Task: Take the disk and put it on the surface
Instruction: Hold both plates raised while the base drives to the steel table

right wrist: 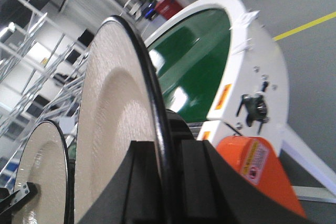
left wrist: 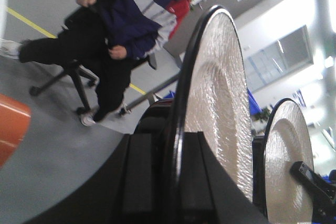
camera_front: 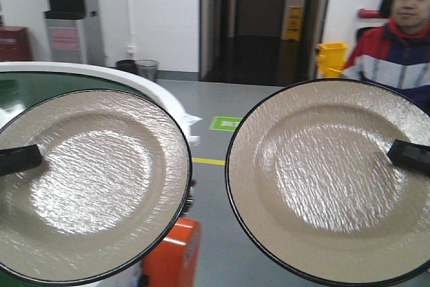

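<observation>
ahead of the robot: left tool (camera_front: 27, 158) clamped on the rim of left disk (camera_front: 94, 186); right tool (camera_front: 402, 154) clamped on right disk (camera_front: 322, 179). both disks upright, side by side, apart, near green conveyor (camera_front: 40, 89).

Seated man (camera_front: 402, 55) in a red-and-navy jacket, green conveyor (right wrist: 191, 61), orange housing (camera_front: 176, 255), yellow bucket (camera_front: 331, 58), water dispenser (camera_front: 67, 18)

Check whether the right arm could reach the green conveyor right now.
Probably not easily. The conveyor sits off to the left, the left plate is held up on that side, and the right end effector is shut on the right plate.
</observation>
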### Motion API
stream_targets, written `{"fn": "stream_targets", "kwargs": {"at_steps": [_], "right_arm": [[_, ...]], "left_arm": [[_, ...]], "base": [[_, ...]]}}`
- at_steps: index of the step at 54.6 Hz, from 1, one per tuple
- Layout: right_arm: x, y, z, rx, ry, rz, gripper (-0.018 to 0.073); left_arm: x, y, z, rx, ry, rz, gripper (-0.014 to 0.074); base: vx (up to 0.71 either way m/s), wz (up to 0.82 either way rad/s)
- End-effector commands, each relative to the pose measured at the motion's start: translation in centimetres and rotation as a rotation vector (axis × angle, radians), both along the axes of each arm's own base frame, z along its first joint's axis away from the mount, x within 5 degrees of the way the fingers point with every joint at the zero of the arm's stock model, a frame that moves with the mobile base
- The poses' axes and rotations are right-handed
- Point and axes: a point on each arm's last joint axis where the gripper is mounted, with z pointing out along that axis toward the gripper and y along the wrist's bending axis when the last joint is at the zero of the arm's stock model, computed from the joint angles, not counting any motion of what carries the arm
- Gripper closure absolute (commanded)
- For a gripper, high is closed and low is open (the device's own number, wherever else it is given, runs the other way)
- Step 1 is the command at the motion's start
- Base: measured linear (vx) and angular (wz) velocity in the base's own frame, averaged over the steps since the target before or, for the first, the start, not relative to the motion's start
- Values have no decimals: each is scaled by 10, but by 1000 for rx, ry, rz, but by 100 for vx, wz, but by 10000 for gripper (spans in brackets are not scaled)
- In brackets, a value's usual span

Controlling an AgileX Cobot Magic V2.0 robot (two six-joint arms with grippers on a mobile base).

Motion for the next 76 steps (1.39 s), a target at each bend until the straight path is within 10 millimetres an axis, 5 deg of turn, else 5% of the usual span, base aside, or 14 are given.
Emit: {"fn": "stream_targets", "kwargs": {"at_steps": [1, 76], "right_arm": [[-4, 1, 23, 100, -83, -9, 568], [-5, 1, 22, 100, -83, -2, 568]], "left_arm": [[-7, -4, 28, -137, -102, -16, 597], [-7, -4, 28, -137, -102, -17, 597]], "base": [[-9, -51], [17, -50]]}}
